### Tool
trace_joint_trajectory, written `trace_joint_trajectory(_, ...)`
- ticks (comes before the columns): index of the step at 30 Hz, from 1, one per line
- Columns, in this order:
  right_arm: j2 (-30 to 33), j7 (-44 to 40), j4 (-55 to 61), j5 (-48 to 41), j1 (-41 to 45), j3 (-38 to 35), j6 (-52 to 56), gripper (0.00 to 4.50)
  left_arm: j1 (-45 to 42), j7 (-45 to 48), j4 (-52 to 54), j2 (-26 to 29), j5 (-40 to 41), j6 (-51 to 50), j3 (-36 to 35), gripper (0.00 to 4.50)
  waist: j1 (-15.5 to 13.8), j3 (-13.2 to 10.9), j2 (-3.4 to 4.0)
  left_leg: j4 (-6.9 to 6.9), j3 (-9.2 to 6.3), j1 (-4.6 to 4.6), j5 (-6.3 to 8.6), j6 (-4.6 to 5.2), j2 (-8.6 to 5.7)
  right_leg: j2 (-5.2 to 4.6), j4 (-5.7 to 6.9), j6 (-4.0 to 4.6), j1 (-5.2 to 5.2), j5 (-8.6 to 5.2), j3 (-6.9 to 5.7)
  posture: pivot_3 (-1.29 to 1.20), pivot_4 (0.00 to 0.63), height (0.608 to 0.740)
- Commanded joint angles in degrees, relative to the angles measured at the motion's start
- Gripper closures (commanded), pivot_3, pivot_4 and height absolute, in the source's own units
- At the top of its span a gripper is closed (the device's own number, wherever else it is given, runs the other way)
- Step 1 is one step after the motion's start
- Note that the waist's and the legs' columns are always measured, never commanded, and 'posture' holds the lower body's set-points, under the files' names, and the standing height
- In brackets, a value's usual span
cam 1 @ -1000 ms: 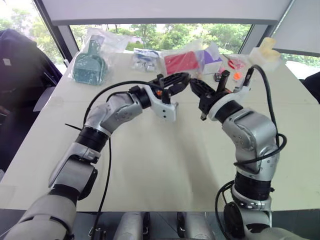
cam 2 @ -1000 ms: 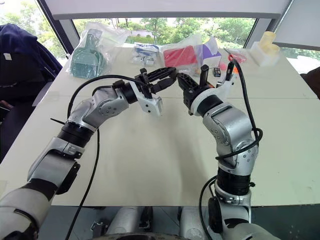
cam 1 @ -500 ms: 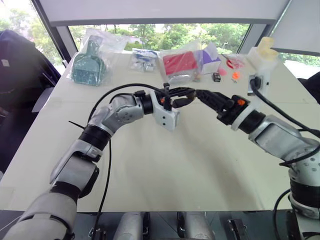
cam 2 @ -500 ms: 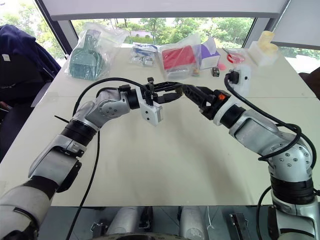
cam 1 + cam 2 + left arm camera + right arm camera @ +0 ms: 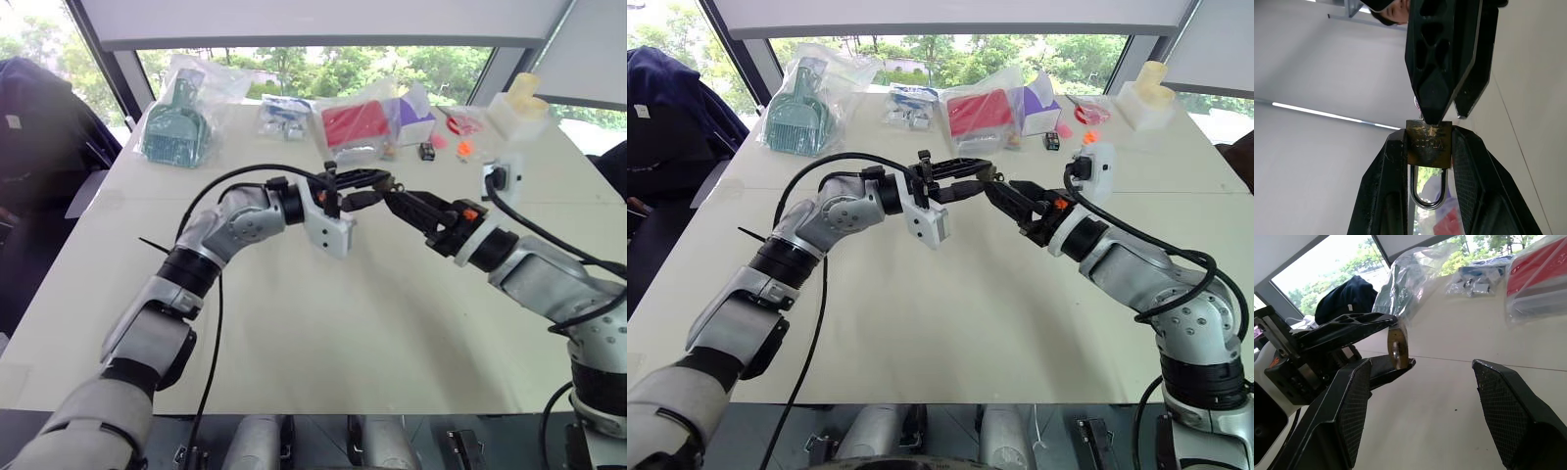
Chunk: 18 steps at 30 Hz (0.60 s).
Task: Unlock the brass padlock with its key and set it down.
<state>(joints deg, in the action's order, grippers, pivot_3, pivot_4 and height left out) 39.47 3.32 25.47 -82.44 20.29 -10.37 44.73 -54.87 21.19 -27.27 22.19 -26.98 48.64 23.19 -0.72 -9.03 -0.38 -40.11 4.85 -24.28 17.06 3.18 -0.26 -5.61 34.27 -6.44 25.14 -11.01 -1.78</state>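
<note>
The brass padlock is pinched by its body between the fingers of my left gripper, which is shut on it. Its silver shackle points back toward the wrist. I hold it above the table's middle. My right gripper is open, its fingers reaching from the right to the padlock's free end. A small silvery bit beside that end may be the key; the rest is hidden behind the right finger.
Along the white table's far edge lie a bagged green scoop, a bagged red item, a purple box, a small black box and a white object. A dark jacket hangs at the left.
My right arm has swung out to the right and its wrist has rolled. Its gripper went from shut to open at the padlock's end. The left gripper kept its hold and hardly moved.
</note>
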Motion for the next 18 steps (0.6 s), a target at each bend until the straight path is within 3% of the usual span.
trace_joint_trajectory(1,-1.19,-0.75,0.50,0.61,1.61,-0.87,-0.34,1.13,0.33,0.43,3.07,-0.09,1.92,-0.29,-1.28,3.85,0.00,0.00,0.00,0.00,0.00,0.00,0.00,0.00,0.00,0.00,0.00,0.00,0.00,0.00,0.00,0.00,0.150,0.740)
trace_joint_trajectory(8,-3.29,-0.36,-0.28,1.54,2.74,-0.35,0.61,1.13,1.54,1.55,5.36,-0.19,2.89,-0.79,-1.22,3.85,-0.01,0.00,0.00,0.00,0.00,0.00,0.00,0.00,0.00,0.00,0.00,0.00,0.00,0.00,0.00,0.00,0.150,0.740)
trace_joint_trajectory(12,-4.01,-0.12,-0.54,1.93,2.66,-0.45,1.15,2.31,1.69,1.73,5.77,-0.28,2.96,-1.00,-1.27,3.85,0.02,0.00,0.00,0.00,-0.01,0.00,0.00,0.00,0.00,0.01,0.01,0.00,0.00,0.00,-0.01,0.00,0.150,0.740)
trace_joint_trajectory(16,-4.96,0.24,-0.58,2.18,2.96,-0.76,1.42,4.36,1.89,1.98,5.90,-0.28,2.96,-0.89,-1.31,3.85,-0.03,0.00,0.00,0.00,0.00,0.00,0.00,0.00,0.00,0.01,0.01,0.00,0.00,0.00,-0.01,0.00,0.150,0.740)
trace_joint_trajectory(18,-5.32,0.39,-0.42,2.25,3.16,-0.77,1.74,4.41,1.95,2.14,5.82,-0.22,3.00,-0.77,-1.32,3.85,-0.02,0.00,0.00,0.00,0.00,0.00,0.00,0.00,-0.01,0.01,0.00,0.00,-0.01,0.00,-0.01,0.00,0.150,0.740)
